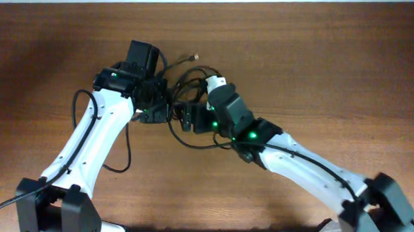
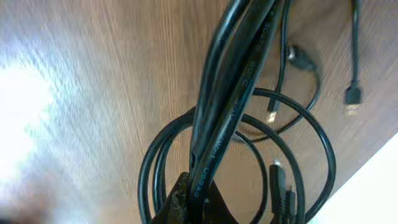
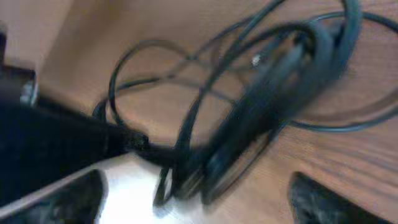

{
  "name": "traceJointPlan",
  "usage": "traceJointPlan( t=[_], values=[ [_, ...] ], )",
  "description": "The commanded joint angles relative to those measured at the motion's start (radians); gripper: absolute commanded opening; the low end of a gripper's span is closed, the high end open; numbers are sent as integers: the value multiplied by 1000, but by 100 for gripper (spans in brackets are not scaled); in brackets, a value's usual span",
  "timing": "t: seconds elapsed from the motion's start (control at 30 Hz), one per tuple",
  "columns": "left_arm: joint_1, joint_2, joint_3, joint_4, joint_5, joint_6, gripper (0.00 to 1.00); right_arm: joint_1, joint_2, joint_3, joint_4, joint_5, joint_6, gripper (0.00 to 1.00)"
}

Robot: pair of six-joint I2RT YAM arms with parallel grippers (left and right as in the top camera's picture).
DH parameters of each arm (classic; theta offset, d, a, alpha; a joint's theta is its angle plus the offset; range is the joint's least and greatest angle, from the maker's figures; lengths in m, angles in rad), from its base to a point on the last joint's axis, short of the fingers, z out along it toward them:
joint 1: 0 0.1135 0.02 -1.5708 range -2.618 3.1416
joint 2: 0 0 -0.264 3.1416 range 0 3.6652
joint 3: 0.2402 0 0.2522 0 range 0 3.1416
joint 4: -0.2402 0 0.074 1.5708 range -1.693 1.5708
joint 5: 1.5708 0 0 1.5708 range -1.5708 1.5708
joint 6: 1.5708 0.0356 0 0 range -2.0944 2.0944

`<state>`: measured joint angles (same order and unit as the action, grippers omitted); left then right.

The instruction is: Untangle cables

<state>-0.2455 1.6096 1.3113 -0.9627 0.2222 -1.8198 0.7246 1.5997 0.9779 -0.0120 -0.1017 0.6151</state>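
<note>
So the left gripper is clamped on a bunch of the cables, holding them up off the counter, and the rest lies coiled underneath. The right gripper stands wide, jaws either side of the blurry bundle, not pinching. I'd grab just one strand there, not the whole lot, then pull apart slowly and sideways. Both arms reach in to mid-counter, wrists nose to nose over the tangle.
</note>
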Motion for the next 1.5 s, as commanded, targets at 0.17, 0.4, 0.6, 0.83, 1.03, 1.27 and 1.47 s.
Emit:
traceJointPlan(
  t=[0.17,0.4,0.6,0.83,1.03,1.27,1.47],
  values=[
    [13,-21,18,8,69,136,0,-90,55,8,-31,127,14,4],
    [206,-21,18,49,146,845,0,-606,-89,8,-473,60,-92,4],
    [211,-21,18,54,140,1344,32,-813,-89,8,-504,45,-151,87],
    [85,-21,17,57,92,1344,98,-755,-89,8,-530,-346,-344,89],
    [-79,-19,-97,6,-152,804,99,-732,-89,8,-511,-328,-346,89],
    [-82,-19,-193,12,-71,548,99,-732,-88,8,-515,-328,-346,98],
    [-87,-19,-200,23,-40,439,99,-732,-88,8,-508,-328,-346,98]
  ],
)
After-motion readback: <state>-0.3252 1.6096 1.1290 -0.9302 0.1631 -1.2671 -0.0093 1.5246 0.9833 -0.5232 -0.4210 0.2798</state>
